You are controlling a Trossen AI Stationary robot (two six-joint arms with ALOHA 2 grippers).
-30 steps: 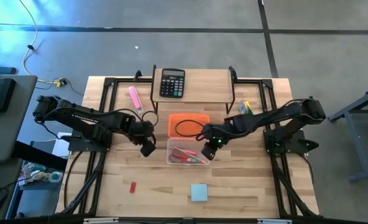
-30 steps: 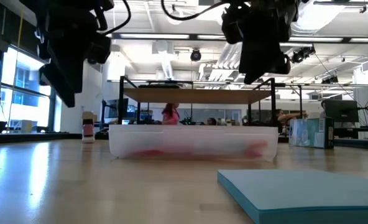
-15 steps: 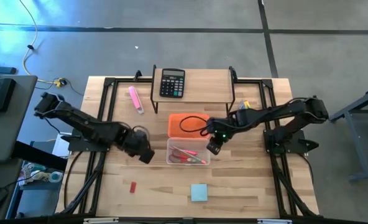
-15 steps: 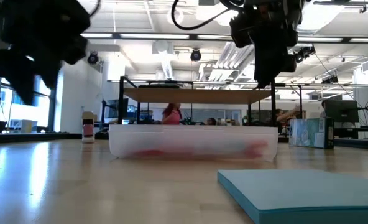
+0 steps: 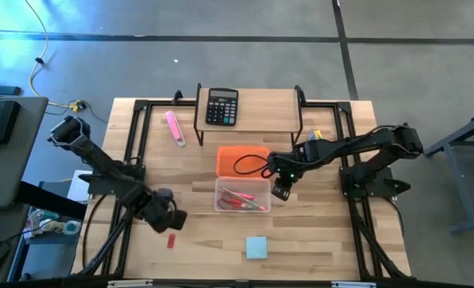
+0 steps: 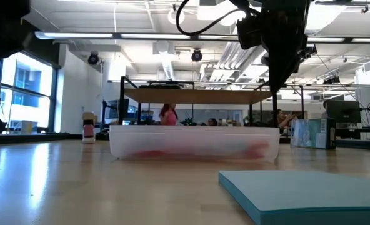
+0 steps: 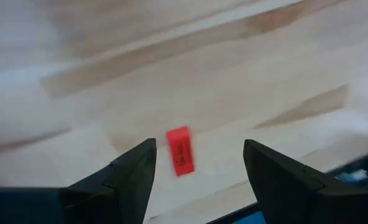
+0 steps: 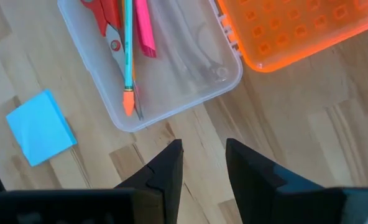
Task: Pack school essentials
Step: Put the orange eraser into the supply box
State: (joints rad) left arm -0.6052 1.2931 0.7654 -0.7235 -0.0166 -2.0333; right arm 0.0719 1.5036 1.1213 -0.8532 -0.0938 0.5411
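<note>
Toward the desk's [image 5: 317, 248] left edge, the left gripper [image 5: 173, 221] hung low with its fingers [image 7: 131, 177] spread wide and nothing between them; in its wrist view the tiny red eraser [image 7: 180, 151] lay on bare wood in line with the gap. From above, that eraser [image 5: 171, 240] sat just beside the gripper, on the front-edge side, apart from everything else. Nearer the back edge, a pink marker [image 5: 174, 127] lay on the wood to the left of a raised shelf [image 5: 261, 120] carrying a black calculator [image 5: 222, 106].

At the middle of the desk stood a clear plastic box [image 5: 242, 195], with an orange lid [image 5: 242, 161] touching its back side. Inside the box lay red-handled scissors [image 8: 107, 25], a thin pencil [image 8: 128, 56] with an orange tip and a pink pen [image 8: 143, 26]. The light-blue sticky-note pad [image 5: 256, 247] rested near the front edge, well apart from the box.

The right gripper [image 5: 281, 190] hovered just off the box's right side, above bare wood, its fingers [image 8: 162, 174] only narrowly parted and gripping nothing. Close to the right arm, a small yellow pack [image 5: 316, 138] lay toward the back right corner.
</note>
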